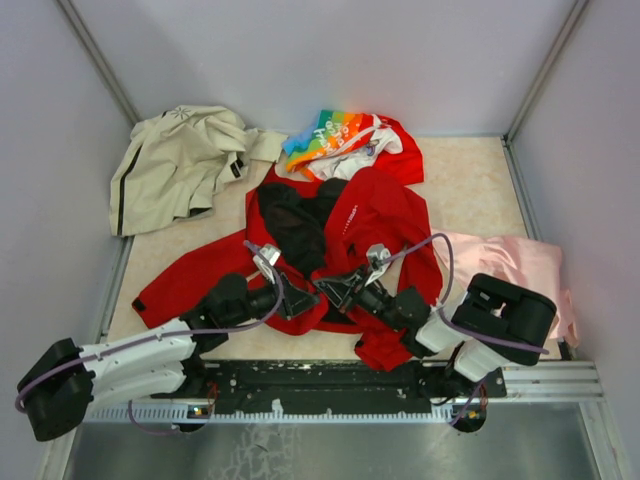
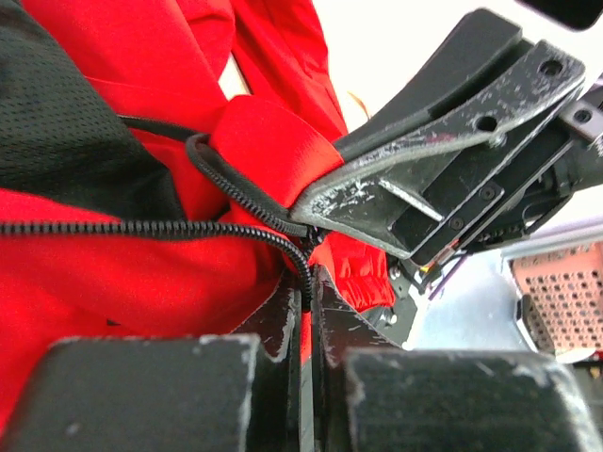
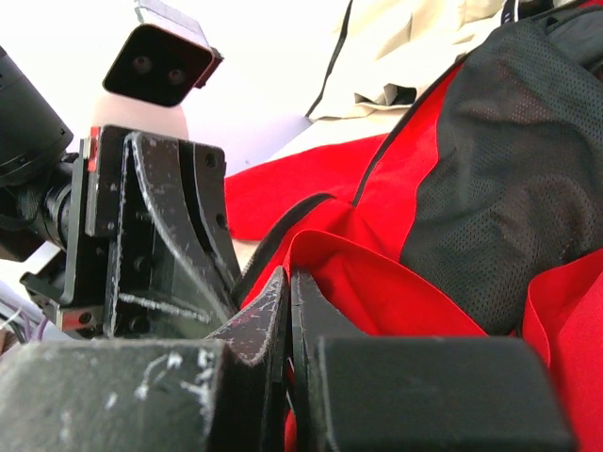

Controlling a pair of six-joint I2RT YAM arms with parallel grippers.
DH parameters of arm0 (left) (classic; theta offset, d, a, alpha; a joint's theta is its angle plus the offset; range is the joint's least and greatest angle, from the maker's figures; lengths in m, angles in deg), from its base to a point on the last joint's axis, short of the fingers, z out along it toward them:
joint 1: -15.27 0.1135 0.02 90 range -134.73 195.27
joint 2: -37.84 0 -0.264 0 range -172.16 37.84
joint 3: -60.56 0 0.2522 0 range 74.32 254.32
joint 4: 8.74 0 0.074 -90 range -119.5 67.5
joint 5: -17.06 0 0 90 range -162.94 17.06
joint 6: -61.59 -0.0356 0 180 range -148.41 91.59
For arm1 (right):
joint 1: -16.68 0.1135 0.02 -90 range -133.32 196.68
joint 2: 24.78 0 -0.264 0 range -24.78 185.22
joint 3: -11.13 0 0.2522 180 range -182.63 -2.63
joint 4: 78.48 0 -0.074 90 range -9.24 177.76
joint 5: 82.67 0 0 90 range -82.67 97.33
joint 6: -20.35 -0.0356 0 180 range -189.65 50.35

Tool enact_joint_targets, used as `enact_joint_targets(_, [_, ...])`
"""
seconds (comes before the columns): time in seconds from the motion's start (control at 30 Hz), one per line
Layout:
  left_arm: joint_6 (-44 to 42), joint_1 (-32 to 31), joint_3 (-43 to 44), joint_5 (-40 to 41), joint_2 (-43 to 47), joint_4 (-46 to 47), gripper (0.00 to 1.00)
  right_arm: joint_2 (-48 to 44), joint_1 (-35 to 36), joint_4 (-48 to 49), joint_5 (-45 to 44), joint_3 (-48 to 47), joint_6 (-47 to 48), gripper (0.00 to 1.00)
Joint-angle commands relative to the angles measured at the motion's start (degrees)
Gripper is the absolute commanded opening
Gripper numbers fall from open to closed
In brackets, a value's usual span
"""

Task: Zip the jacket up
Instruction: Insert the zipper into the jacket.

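The red jacket (image 1: 372, 215) lies spread in the middle of the table, open, with its black mesh lining (image 1: 295, 228) showing. Both grippers meet at its lower front edge. My left gripper (image 1: 303, 301) is shut on the black zipper line (image 2: 141, 229) and the red fabric (image 2: 141, 282) beside it. The zipper teeth run straight into my left gripper's closed fingertips (image 2: 325, 294). My right gripper (image 1: 333, 290) is shut on a fold of the jacket's red hem (image 3: 377, 292), its tips almost touching the left gripper's fingers (image 3: 174, 245). No zipper slider shows.
A beige jacket (image 1: 175, 165) lies at the back left and a rainbow-printed garment (image 1: 335, 135) sits just behind the red collar. A pink cloth (image 1: 510, 262) lies at the right by the right arm. Grey walls close in three sides; a metal rail (image 1: 330, 385) runs along the front.
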Motion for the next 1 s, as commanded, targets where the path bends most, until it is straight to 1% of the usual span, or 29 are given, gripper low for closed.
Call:
enact_joint_targets(0.0, [-4.2,-0.5,3.5,-10.6,-3.8,-4.5,0.00,-0.3,-0.1,9.7,-1.7,-4.5,2.4,0.00])
enact_joint_targets(0.17, [-4.5,-0.5,2.9,-11.5,-6.1,-3.9,0.00,0.1,-0.6,9.6,-0.8,-5.5,2.4,0.00])
enact_joint_targets(0.47, [-5.8,-0.4,3.1,-4.5,-3.1,-6.5,0.01,-0.7,-0.9,8.7,-0.7,-3.8,2.3,0.00])
enact_joint_targets(0.53, [-5.6,-0.4,2.9,-2.8,-1.8,-6.9,0.06,-1.3,-1.0,7.9,-0.9,-3.3,2.5,0.00])
enact_joint_targets(0.63, [-4.2,-0.4,2.1,-0.4,0.1,-6.9,0.19,-1.9,-1.0,7.2,-0.8,-2.8,2.6,0.00])
enact_joint_targets(0.77, [-2.7,-0.4,0.7,2.1,2.6,-6.5,0.33,-1.8,-1.0,7.8,-0.2,-2.0,2.1,0.00])
enact_joint_targets(0.97, [-0.2,-0.3,-1.1,5.5,6.5,-6.4,0.45,-1.1,-1.0,9.0,0.1,-1.5,1.3,0.00])
